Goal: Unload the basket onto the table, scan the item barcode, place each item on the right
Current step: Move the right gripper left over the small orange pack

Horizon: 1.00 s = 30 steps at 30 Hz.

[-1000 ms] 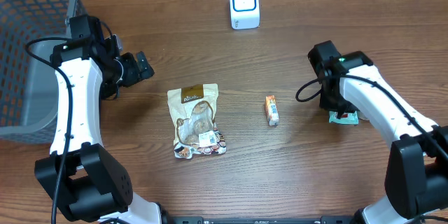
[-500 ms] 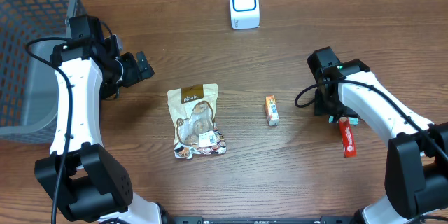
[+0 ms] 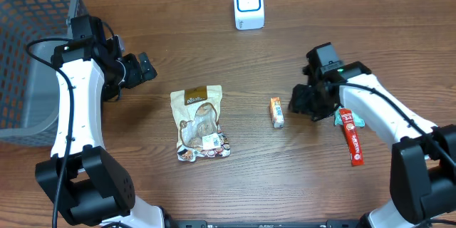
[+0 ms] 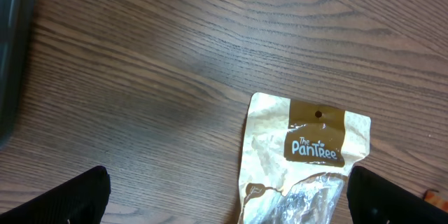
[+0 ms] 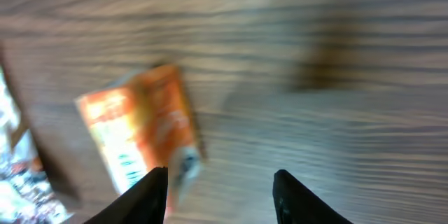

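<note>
Hovering just right of centre in the overhead view, the right gripper (image 3: 302, 102) is being held beside the small orange rectangular snack packet (image 3: 276, 112), near it but not touching. Its fingers (image 5: 150, 196) are being shown apart in the right wrist view, with nothing between them. The packet is lying flat on the brown wooden table (image 3: 299, 185), blurred at the left of that wrist frame. The left gripper (image 3: 142, 67) is being held at the left of the overhead frame, jaws spread wide and empty, up and left of the brown-and-cream foil pouch (image 3: 200, 122). The white box-shaped scanner with a blue-ringed window (image 3: 249, 5) is standing at top centre, well apart from the packet.

Several risks are being judged likely. The packet could be pushed along the wood rather than pinched. Its barcode face cannot be told, so the wrong side could be offered to the scanner. The red stick-shaped sachet (image 3: 352, 142) beneath the right arm could be swept aside.
</note>
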Available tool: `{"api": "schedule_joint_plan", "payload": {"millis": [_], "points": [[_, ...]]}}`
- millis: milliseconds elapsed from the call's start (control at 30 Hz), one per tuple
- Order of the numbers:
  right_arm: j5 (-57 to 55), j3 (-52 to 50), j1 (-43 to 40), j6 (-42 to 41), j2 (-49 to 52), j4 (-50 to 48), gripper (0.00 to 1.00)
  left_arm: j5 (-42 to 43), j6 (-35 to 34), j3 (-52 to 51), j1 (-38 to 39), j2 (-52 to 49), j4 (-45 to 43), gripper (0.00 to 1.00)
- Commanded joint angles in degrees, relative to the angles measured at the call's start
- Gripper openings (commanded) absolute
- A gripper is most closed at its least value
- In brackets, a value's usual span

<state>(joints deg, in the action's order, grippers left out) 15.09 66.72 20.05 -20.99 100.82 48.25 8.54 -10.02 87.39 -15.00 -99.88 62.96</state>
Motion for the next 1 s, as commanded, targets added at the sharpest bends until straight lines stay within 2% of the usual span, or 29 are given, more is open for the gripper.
{"api": "schedule_joint_plan", "payload": {"millis": [0, 567, 967], "points": [[2.97, -0.39, 2.99, 0.02, 0.09, -1.09, 0.49, -0.13, 1.46, 1.2, 0.2, -0.11, -0.04, 1.0], [2.45, -0.39, 14.95, 0.07, 0.2, -7.56, 0.5, -0.13, 1.46, 1.2, 0.2, -0.11, -0.04, 0.99], [-10.12, -0.39, 15.54, -0.39, 0.2, -8.33, 0.49, -0.13, 1.49, 1.2, 0.2, -0.11, -0.04, 0.99]]}}
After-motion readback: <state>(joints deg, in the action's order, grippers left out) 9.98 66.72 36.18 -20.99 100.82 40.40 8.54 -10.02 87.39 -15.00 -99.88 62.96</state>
